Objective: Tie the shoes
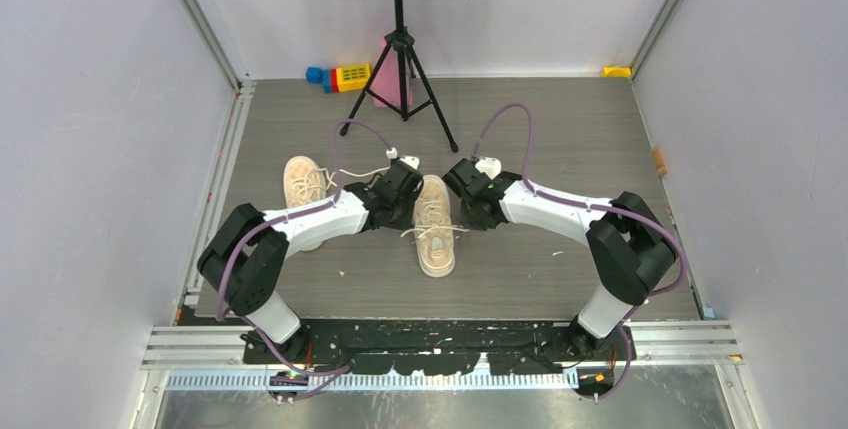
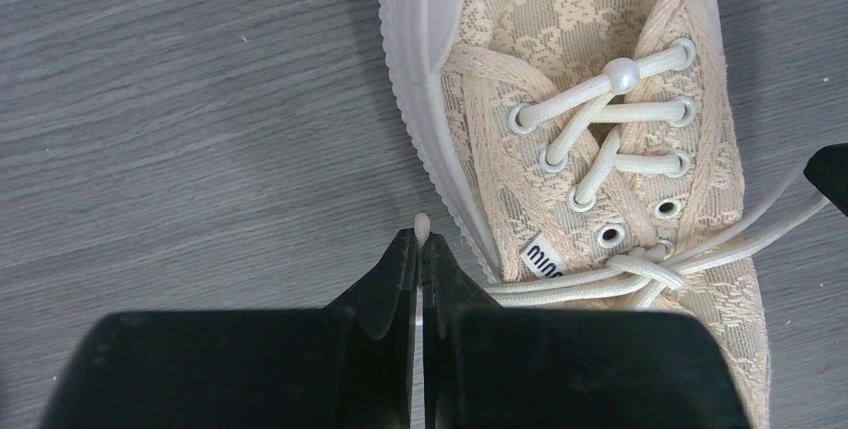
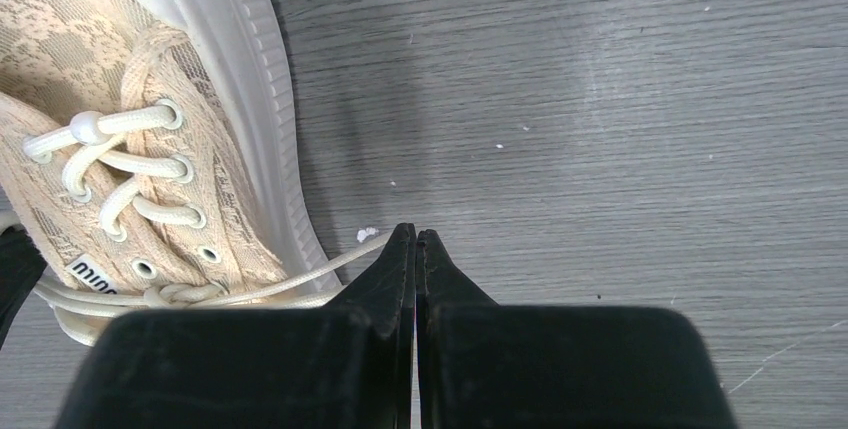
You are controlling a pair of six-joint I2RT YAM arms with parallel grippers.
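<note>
Cream lace-fabric shoe [image 2: 560, 9], ribbed pale sole, round white laces [image 2: 600, 284] half-knotted. Left gripper [image 2: 421, 241], 10 o'clock, clamps one of the laces by its tip; right gripper [image 3: 415, 237], 2 o'clock, likewise.

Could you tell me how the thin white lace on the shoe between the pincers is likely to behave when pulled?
The lace is probably floppy, since it drapes in slack curves off the shoe. Being thin and smooth-looking, it may slip from the left pincer, where only its tip pokes out.
</note>
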